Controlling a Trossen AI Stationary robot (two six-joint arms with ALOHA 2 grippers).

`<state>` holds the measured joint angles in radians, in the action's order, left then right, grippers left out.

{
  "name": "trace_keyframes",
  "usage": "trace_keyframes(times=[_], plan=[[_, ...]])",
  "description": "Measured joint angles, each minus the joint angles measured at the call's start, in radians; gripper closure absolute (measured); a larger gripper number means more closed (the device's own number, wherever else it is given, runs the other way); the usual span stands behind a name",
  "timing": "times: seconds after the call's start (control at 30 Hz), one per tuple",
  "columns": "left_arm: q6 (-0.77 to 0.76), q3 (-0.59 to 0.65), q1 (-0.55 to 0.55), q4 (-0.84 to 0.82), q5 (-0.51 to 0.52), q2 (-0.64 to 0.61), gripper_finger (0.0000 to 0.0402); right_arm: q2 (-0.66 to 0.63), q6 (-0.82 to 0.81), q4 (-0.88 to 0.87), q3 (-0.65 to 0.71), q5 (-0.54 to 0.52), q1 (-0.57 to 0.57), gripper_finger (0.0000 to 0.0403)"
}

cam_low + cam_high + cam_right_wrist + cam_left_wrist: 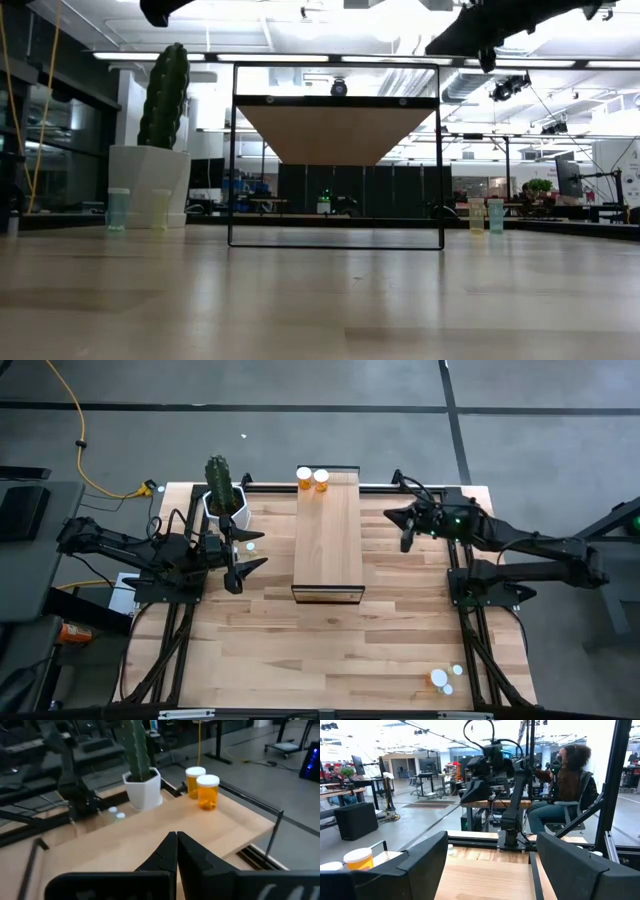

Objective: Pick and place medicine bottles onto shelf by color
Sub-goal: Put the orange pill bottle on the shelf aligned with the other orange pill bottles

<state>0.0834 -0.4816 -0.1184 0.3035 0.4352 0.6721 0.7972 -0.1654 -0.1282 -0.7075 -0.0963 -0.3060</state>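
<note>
The shelf [328,535] stands mid-table, a light-wood top on a dark frame [337,130]. Two orange medicine bottles [304,478] [321,480] with white caps stand upright on its far end, also in the right wrist view [208,791]. Two small pale bottles [112,811] [120,816] stand on the table beside the cactus pot. Two more pale bottles [440,678] [458,671] stand near the table's near right corner. My left gripper [245,572] hovers open left of the shelf, nothing between its fingers [495,870]. My right gripper [406,540] hangs shut and empty right of the shelf [177,850].
A white pot with a tall green cactus [225,500] stands at the far left of the table, close to my left gripper. A person [570,785] sits beyond the table's right side. Bare tabletop [330,650] lies on the shelf's near side.
</note>
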Motion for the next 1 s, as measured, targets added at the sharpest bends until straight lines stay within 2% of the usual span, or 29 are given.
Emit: trace_keyframes(times=[0.23, 0.37, 0.47, 0.6, 0.77, 0.9, 1.0], plan=[[0.000, 0.000, 0.000, 0.000, 0.028, 0.000, 0.0108, -0.024, 0.016, 0.004, -0.005, 0.001, 0.006, 0.0402], [0.000, 0.000, 0.000, 0.000, 0.028, 0.000, 0.0108, -0.024, 0.031, -0.002, -0.006, 0.045, 0.006, 0.0402], [0.000, 0.000, 0.000, 0.000, 0.028, 0.000, 0.0108, -0.019, -0.023, 0.015, -0.006, 0.070, 0.006, 0.0383], [0.000, 0.000, 0.000, 0.000, 0.028, 0.000, 0.0108, -0.005, -0.093, 0.054, -0.006, 0.164, 0.023, 0.0317], [0.000, 0.000, 0.000, 0.000, 0.030, 0.000, 0.0108, 0.021, -0.141, 0.064, -0.049, 0.288, 0.129, 0.0210], [0.000, 0.000, 0.000, 0.000, 0.032, 0.000, 0.0108, 0.045, -0.147, -0.116, -0.153, 0.264, 0.248, 0.0146], [-0.001, 0.000, 0.000, 0.000, 0.033, 0.000, 0.0108, 0.073, -0.216, -0.314, -0.261, 0.210, 0.334, 0.0127]])
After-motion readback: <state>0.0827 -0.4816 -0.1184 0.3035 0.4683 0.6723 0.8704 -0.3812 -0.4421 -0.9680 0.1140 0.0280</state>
